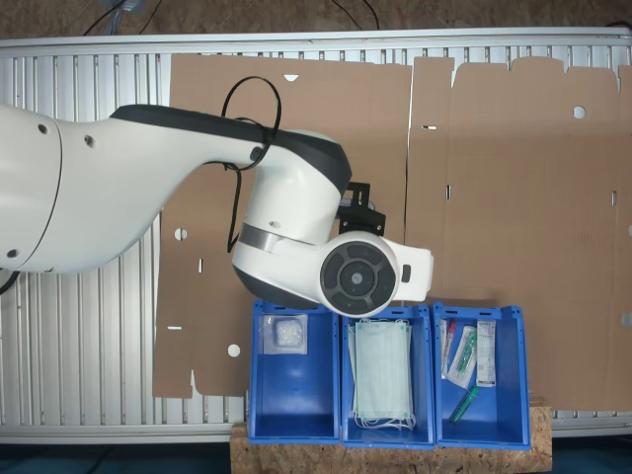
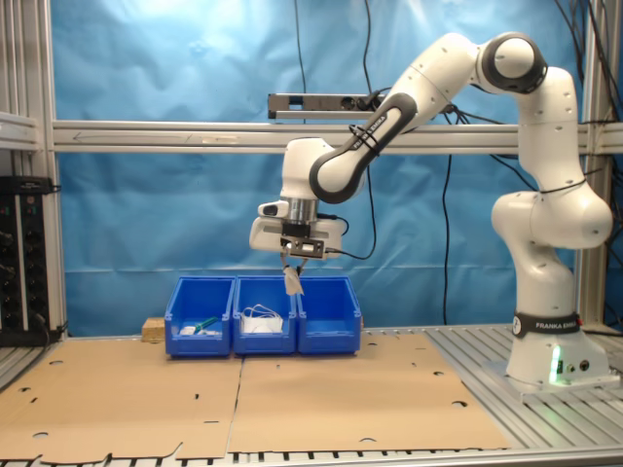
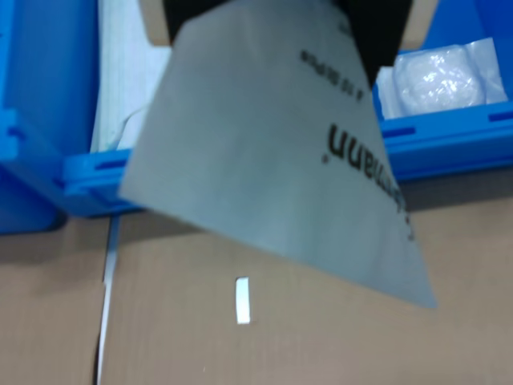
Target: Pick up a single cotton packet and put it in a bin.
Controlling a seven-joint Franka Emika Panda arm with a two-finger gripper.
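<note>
Aloft, the packet (image 3: 272,152) hangs by its top edge from the gripper (image 2: 295,256), jaws closed on it so that its printed face dangles slack and tilted, a grip that leaves it free to fall away on release. In the second exterior view the packet (image 2: 291,280) sits above the row of crates, over the seam between the middle one and the bin (image 2: 329,316). That bin (image 1: 294,390) already holds one white packet (image 1: 286,335), marking it as the likely drop point; masks (image 1: 383,375) fill the crate beside it. Cardboard (image 3: 321,337) covers the table below.
</note>
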